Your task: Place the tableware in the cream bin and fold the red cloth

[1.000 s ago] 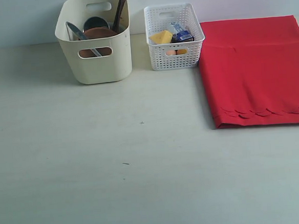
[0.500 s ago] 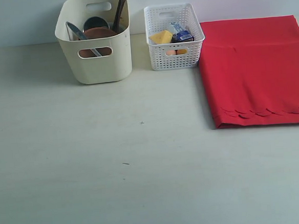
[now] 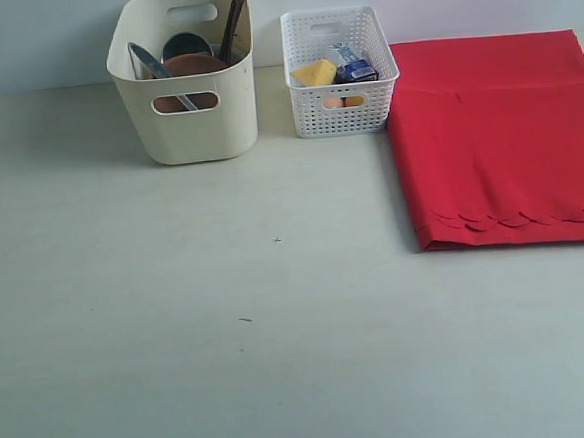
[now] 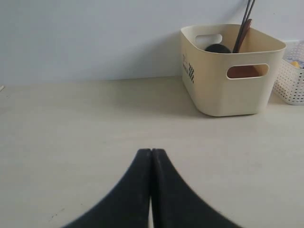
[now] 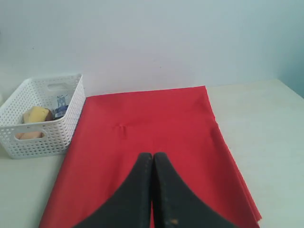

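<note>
So here's where we're at: left gripper [image 4: 151,156] has its two black fingers pressed flat together with nothing between them, low over bare table [image 3: 280,330]. The bin [image 4: 228,95] is ahead of it and well apart, back by the wall. We can see chopsticks [image 4: 247,19] and a spoon [image 4: 243,33] poking up past the rim at the corner farthest from the gripper. A brown plate [image 3: 193,63] shows inside and through the handle cutout, and the knife [image 3: 151,66] leans on the opposite side. There's also something dark and round [image 4: 217,48] in there that we can't make out for sure.

Right gripper [image 5: 152,156] is the same deal, fingers squeezed together and gripping nothing. The cloth [image 5: 152,123] is spread right ahead of its tips and runs away from it toward the wall. It lies flat, one layer folded over, and the scalloped edge sits on top at the end nearest the gripper's side of the table. The white basket [image 5: 47,137] is ahead of it too, off to one side and just beside the cloth's long edge, with a yellow block [image 5: 37,114] and a small carton [image 5: 61,108] in it. From the exterior view the basket stands between bin and cloth.
</note>
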Controlling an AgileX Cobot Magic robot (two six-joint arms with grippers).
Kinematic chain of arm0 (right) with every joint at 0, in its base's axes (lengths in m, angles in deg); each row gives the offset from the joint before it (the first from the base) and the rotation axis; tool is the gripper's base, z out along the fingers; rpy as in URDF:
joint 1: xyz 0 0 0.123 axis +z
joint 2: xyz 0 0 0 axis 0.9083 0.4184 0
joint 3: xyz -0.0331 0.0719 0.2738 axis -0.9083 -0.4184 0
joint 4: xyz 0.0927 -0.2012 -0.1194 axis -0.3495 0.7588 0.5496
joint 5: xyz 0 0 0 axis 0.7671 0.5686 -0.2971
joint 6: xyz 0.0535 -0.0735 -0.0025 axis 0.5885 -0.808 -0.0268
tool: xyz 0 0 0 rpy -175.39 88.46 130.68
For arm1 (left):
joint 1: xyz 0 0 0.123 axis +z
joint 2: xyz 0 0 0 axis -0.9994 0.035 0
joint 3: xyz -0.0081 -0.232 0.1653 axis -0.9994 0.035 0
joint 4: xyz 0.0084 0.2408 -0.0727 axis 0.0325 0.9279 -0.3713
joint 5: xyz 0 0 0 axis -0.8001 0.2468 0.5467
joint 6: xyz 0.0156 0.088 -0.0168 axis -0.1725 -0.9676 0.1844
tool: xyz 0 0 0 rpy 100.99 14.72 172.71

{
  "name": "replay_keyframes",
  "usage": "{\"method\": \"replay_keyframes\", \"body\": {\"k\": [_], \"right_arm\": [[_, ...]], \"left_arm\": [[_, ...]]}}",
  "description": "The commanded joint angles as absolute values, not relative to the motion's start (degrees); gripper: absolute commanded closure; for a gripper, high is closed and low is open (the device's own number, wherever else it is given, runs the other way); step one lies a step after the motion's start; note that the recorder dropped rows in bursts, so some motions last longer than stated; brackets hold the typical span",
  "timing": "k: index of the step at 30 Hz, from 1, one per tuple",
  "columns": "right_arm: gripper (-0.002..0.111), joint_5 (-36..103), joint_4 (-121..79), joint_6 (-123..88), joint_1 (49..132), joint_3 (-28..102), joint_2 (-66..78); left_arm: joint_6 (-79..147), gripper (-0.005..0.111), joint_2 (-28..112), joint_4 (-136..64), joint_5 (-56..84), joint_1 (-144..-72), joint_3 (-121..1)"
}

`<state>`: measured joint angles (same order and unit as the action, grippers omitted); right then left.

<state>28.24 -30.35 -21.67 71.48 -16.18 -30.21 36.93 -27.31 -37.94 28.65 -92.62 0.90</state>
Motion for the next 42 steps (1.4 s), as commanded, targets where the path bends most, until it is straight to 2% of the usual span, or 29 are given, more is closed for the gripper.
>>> {"method": "replay_keyframes", "body": {"k": [1, 6, 12, 24, 32, 42], "right_arm": [[0.108, 29.5, -30.1, -23.2, 71.3, -21.8, -37.8], [0.108, 29.5, -29.9, -23.2, 71.3, -27.8, -46.7], [0.108, 35.5, -29.9, -23.2, 71.3, -27.8, -54.2], [0.108, 35.6, -29.9, -23.2, 71.3, -27.8, -57.2], [0.108, 39.9, -29.9, -23.2, 71.3, -27.8, -66.1], [0.108, 42.0, -29.9, -23.2, 71.2, -27.8, -66.1]], "left_arm": [[37.2, 0.106, -27.7, -38.5, 28.8, -92.6, 0.9], [37.2, 0.106, -27.7, -38.5, 28.8, -92.6, 0.9], [37.2, 0.106, -27.7, -38.5, 28.8, -92.6, 0.9], [37.2, 0.106, -27.7, -38.5, 28.8, -92.6, 0.9], [37.2, 0.106, -27.7, -38.5, 28.8, -92.6, 0.9], [37.2, 0.106, -27.7, -38.5, 28.9, -92.6, 0.9]]}}
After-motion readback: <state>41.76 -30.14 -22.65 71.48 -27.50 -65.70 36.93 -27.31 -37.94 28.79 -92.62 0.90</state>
